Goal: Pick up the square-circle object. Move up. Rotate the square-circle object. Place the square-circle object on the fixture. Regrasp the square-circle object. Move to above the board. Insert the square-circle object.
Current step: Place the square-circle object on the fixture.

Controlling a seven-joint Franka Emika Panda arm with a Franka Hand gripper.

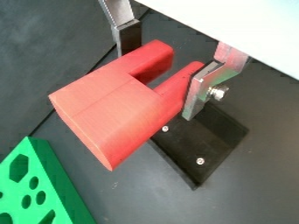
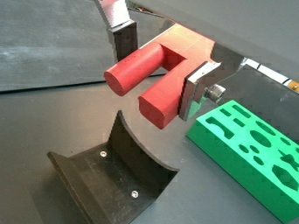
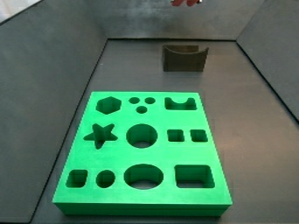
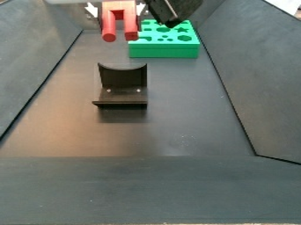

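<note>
The red square-circle object (image 1: 111,109) (image 2: 158,74) hangs in the air, and the gripper (image 1: 163,70) (image 2: 160,70) is shut on its two prongs. One prong ends round, the other squarish. Its silver fingers (image 1: 201,90) (image 2: 198,87) press on the prongs from outside. The dark fixture (image 2: 111,179) (image 1: 205,144) stands on the floor right below the object. In a side view the object (image 4: 114,19) hovers above and just behind the fixture (image 4: 121,85). Only a red sliver (image 3: 187,3) shows at the upper edge of a side view, above the fixture (image 3: 183,56).
The green board (image 3: 142,149) with its cut-out holes lies flat on the dark floor, apart from the fixture, and shows in a side view (image 4: 165,41) and in both wrist views (image 1: 35,188) (image 2: 251,149). Sloping dark walls (image 3: 70,79) close in the floor.
</note>
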